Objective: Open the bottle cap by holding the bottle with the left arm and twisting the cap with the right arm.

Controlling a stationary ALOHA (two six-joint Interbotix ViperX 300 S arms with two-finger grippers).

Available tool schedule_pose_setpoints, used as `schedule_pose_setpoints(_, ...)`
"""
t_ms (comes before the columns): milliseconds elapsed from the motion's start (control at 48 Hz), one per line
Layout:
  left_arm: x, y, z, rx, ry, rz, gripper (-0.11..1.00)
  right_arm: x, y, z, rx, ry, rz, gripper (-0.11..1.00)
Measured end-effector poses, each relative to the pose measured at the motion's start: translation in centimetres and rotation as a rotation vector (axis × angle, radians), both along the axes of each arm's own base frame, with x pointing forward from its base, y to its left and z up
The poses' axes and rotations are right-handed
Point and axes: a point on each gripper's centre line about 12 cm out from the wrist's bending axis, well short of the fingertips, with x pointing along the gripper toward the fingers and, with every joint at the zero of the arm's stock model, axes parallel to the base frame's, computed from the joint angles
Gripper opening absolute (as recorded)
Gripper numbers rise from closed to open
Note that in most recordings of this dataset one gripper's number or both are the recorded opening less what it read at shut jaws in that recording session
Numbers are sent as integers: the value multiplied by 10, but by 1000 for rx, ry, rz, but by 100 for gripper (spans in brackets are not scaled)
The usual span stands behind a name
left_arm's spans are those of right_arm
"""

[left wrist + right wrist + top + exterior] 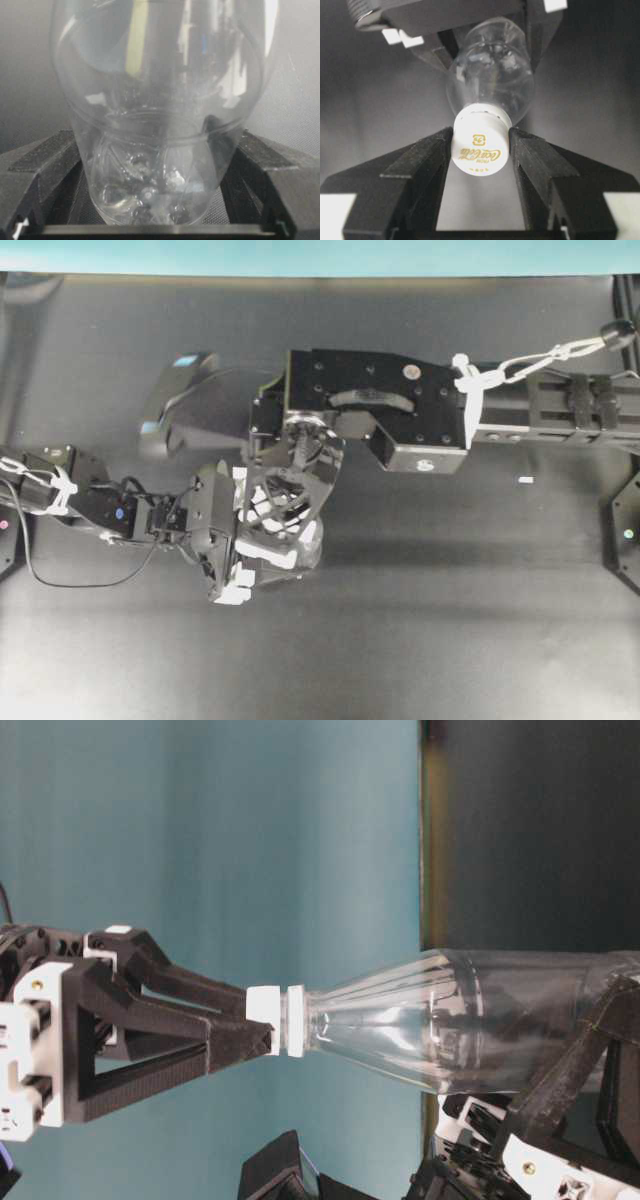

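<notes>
The clear bottle [450, 1020] stands upright on the black table, and in the table-level view it appears turned on its side. My left gripper [157, 200] is shut on the bottle's lower body, with one black finger [45, 165] pressed against each side. From overhead, the left arm reaches in from the left and its gripper [262, 538] sits at the bottle's base [305, 540]. My right gripper [481, 141] points down from above and is shut on the white bottle cap [480, 150]. Both its fingers touch the cap's sides. The lattice fingers [292, 490] hide most of the bottle from overhead.
A small white scrap [525, 480] lies on the table to the right of the grippers. A dark shape [180, 405] lies behind the left arm. Black mounts [625, 530] stand at the table's right edge, and a teal wall [320, 255] runs along the back.
</notes>
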Motion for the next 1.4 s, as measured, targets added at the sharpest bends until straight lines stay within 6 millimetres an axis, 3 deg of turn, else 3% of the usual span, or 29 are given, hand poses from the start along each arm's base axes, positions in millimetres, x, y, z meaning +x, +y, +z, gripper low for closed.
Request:
schedule_pose_setpoints(292,0,0,-1,0,2,0,83,1,2,0,-58,-56,384,37)
schedule_pose_setpoints(812,-2,1,-1,3,4,0,83,6,11,1,-147,-154,733,37)
schedule_pose_setpoints(1396,0,1,-2,3,24,1,83,-7,14,-2,-157,-164,778,37)
